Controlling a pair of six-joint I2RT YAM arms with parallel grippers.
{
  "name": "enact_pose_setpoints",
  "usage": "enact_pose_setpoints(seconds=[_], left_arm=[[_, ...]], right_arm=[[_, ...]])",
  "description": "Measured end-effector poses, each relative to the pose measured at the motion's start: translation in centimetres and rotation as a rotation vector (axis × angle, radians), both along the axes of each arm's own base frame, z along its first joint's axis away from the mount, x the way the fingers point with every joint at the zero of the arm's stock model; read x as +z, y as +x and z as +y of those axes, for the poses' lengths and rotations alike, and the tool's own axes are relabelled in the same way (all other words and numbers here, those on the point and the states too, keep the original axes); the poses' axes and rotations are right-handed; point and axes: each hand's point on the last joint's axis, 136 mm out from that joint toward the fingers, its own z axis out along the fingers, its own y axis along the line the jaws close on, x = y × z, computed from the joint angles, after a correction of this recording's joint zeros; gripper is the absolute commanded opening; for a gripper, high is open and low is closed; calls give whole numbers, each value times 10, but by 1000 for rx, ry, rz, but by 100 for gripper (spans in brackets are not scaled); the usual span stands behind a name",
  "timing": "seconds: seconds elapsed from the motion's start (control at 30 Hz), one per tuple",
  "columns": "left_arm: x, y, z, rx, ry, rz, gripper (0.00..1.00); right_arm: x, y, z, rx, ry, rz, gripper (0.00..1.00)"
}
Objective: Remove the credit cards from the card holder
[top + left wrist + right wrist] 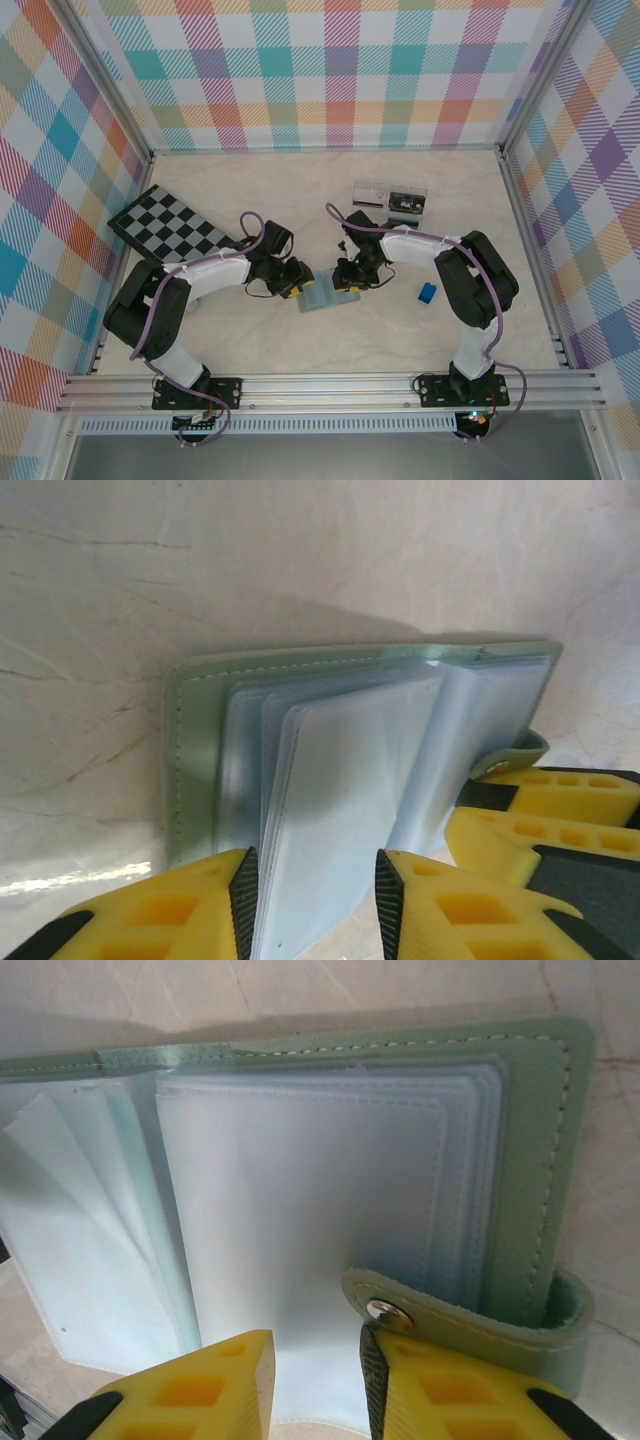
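**Top external view.** The card holder [322, 298] is lying open on the table [250, 180], at the near centre between the two arms. The left gripper [291, 279] is bearing on its left end and the right gripper [349, 277] on its right end. A blue block [427, 292] is lying to the right, apart from the holder. A clear tray [390, 200] is sitting farther back. Credit cards [405, 204] appear to be lying in it, one pale and one dark. A checkerboard [170, 228] is lying at the left.

**Left wrist view.** The left gripper [317, 910] is standing partly open. A raised plastic sleeve [340, 780] of the card holder [195, 740] is passing through the gap between its fingers. Whether the pads are pressing on the sleeve cannot be told. The right gripper [468, 810] is sitting at the right edge, just beside the snap tab [530, 748].

**Right wrist view.** The right gripper [318, 1380] is standing partly open over the near edge of the flat sleeves [300, 1210]. The snap tab [450, 1315] is curling over from the holder's green cover [530, 1110], and its stud is touching the right-hand finger. No card is showing inside the sleeves.
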Motion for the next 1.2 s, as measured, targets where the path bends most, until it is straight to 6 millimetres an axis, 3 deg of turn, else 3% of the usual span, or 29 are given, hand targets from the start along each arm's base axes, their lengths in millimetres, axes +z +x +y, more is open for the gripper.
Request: enact_pose_setpoints(seconds=[0.3,0.73,0.9,1.0,1.2], left_arm=[[6,0,-2,-6,-18,-8,31],[13,1,-11,-42,-65,-31,0],[16,1,-10,-66,-52,-38,0],[21,0,-6,-99,-14,-54,0],[41,0,6,-178,73,-105,0]], right_arm=[[0,0,0,0,2,1,30],[0,0,0,1,2,2,28],[2,-2,2,-3,20,3,31],[14,-5,1,-11,42,-14,35],[65,1,5,-17,133,-135,42]])
